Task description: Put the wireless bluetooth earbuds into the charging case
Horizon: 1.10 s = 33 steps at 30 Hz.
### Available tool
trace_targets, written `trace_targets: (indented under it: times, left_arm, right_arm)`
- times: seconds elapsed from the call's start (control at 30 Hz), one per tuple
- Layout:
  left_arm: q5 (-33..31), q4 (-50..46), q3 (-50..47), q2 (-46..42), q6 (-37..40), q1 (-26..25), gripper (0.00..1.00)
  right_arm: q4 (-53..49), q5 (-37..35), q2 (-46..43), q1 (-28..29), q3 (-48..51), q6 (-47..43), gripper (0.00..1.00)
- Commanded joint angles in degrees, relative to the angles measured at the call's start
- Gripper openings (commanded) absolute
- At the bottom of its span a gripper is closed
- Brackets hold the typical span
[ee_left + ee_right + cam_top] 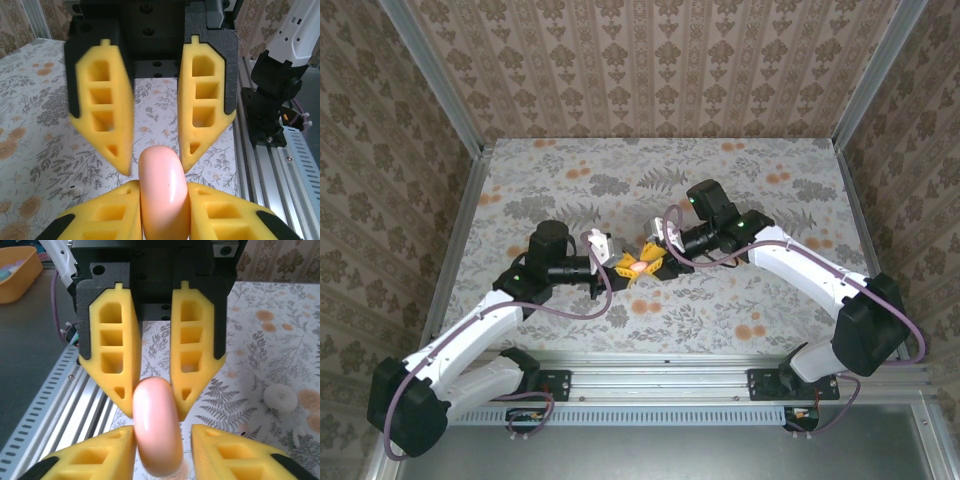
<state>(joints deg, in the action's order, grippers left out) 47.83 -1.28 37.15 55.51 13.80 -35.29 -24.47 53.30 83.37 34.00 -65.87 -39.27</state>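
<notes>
Top external view: my 2 arms reach in from either side and meet over the flowered table [570,160]. The pink case [638,267] sits between the yellow fingers. My left hand [627,267] is on the left of the case and my right hand [651,263] is on its right, with the tips close together.

Left wrist view: my left hand [162,189] pinches the case [164,205] edge-on, with 1 finger pressed against each flat side. The case stands upright above them. My right hand [156,168] faces me from beyond the case, its 2 fingers straddling the far rim. The finger left of the case is blurred and stands just off it; the finger on the right is at the rim. A tiny white earbud [74,190] lies on the table, well to the left of the case. A metal rail [265,165] runs to the right of the case.

Right wrist view: my right hand [162,429] has 1 finger on each side of the case [156,445]. The left finger touches it, but a sliver of table shows between the case and the right finger. This hand is slightly spread, not clamped. My left hand [155,413] comes from the far side, both tips pressed on the case. A pale round earbud [280,396] lies on the table to the right of the case; I cannot tell whether it is the same 1. A yellow tub [15,270] sits far up and left of the case.
</notes>
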Motion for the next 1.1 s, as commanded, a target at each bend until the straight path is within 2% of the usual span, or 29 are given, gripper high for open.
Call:
trace_targets:
  times: [0.0,0.13,0.23,0.37,0.73,0.87,1.07]
  left_arm:
    - [0.7,-0.4,0.9,-0.8,1.3,-0.6,0.24]
    - [-0.1,-0.8,1.0,-1.1,1.6,-0.7,0.27]
    - [-1.1,-0.2,0.4,-1.5,1.9,-0.7,0.46]
    - [-1.9,2.7,-1.6,-2.0,2.0,-0.7,0.61]
    - [-0.8,5.6,-2.3,-1.0,2.5,-1.2,0.62]
    - [-0.2,6.5,-2.4,-1.6,1.9,-1.2,0.61]
    - [0.7,9.2,-3.1,-2.1,0.1,-1.2,0.58]
  right_arm:
    - [-1.3,2.5,0.5,-0.3,-1.6,-1.5,0.26]
    - [-0.9,2.3,-0.2,-0.5,-1.4,-1.8,0.13]
    - [2.4,2.8,-1.7,-1.7,0.5,0.0,0.12]
    - [13.9,5.1,-5.8,-4.7,6.7,6.0,0.14]
    - [25.4,10.3,-8.0,-5.3,11.6,13.7,0.15]
    - [24.7,11.4,-7.1,-5.2,11.1,13.6,0.15]
    - [18.0,11.9,-5.4,-4.6,8.5,9.5,0.16]
